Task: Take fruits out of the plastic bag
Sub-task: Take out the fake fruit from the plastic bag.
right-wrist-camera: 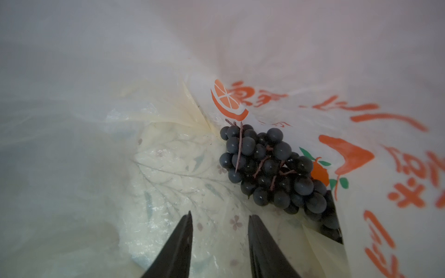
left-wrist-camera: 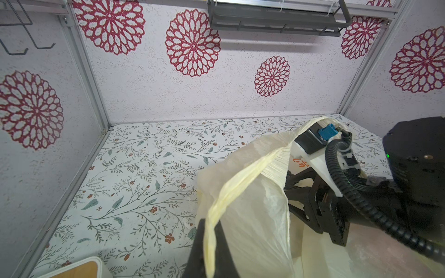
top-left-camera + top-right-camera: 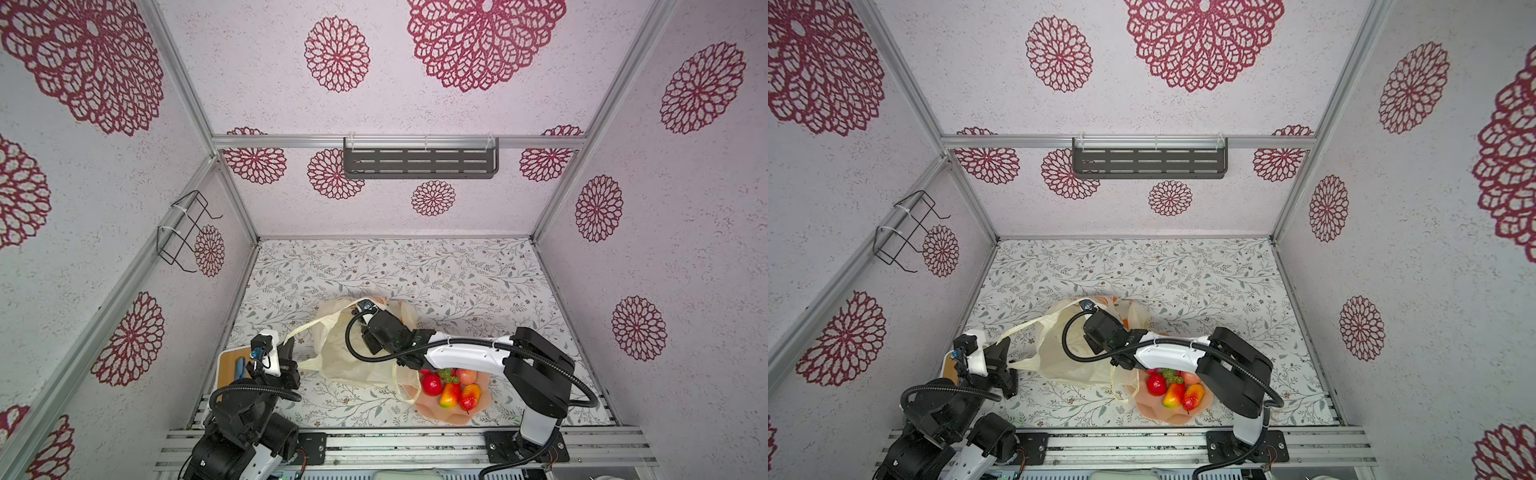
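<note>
My left end effector (image 2: 210, 223) is clamped on a handle (image 2: 231, 192) of the flimsy bag (image 2: 260, 231); my right end effector (image 1: 219, 215), parted and empty, should pinch the light, knobbly grapes (image 1: 272, 168) across the bunch's middle.

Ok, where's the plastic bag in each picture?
Both top views: plastic bag mid-table, under the right arm.
Left wrist: close up, its handle pinched in the left pincer.
Right wrist: fills the picture, seen from inside, dark grapes inside.
Shared landmark: the bag's orange print.

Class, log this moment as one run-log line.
left gripper: shut on bag handle | right gripper: open, inside plastic bag | dark grape bunch: in bag, ungripped | other fruits: in pink bowl
</note>
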